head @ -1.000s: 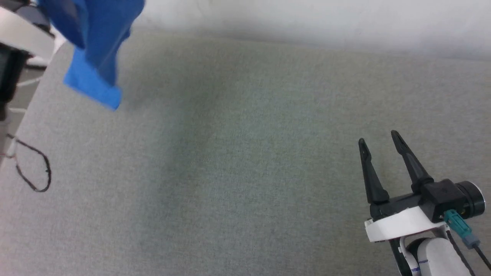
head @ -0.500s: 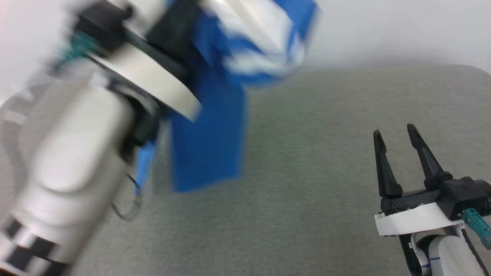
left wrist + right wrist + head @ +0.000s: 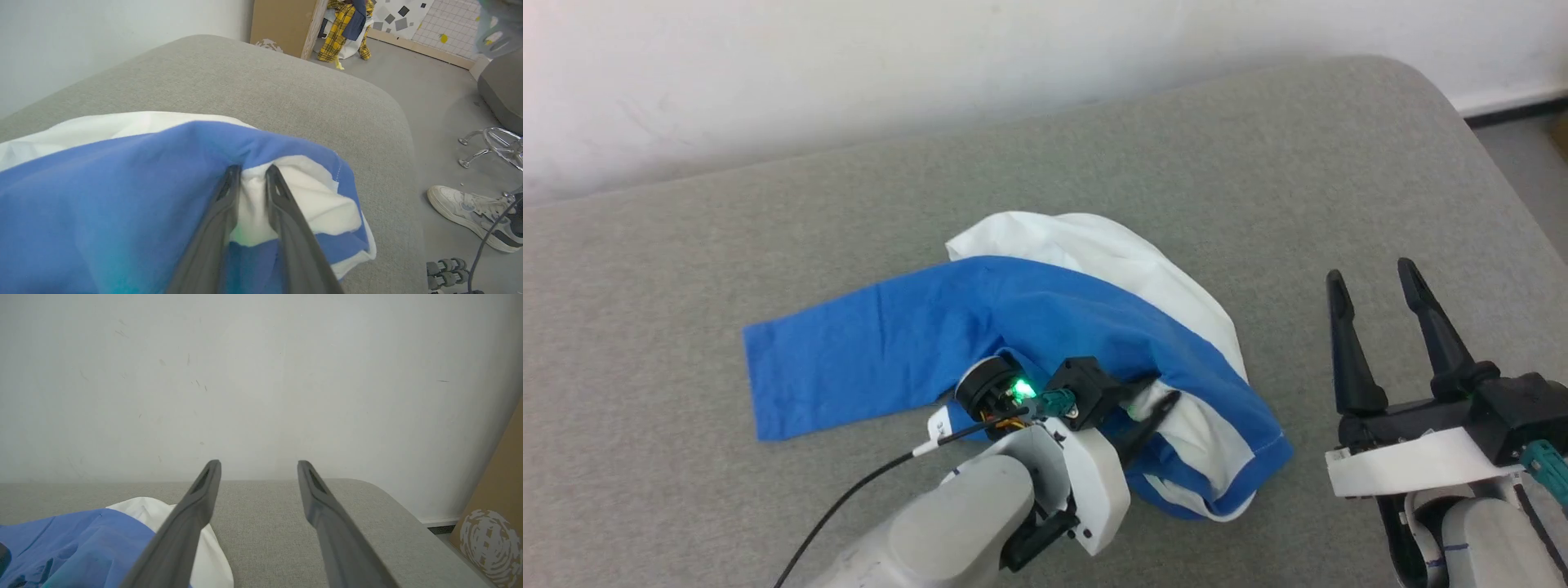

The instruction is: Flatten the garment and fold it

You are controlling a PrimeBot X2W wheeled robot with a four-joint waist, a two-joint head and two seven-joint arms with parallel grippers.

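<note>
Left wrist view: left pincer [image 3: 253,169] clamped on fold of garment [image 3: 122,175]; right pincer [image 3: 1370,271] spread, empty.

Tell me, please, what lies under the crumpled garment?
The grey padded surface shows around the garment, so it rests on that. Its blue sleeve drapes over the white body, and the left gripper pinches a white fold. Anything beneath the heap is hidden.
</note>
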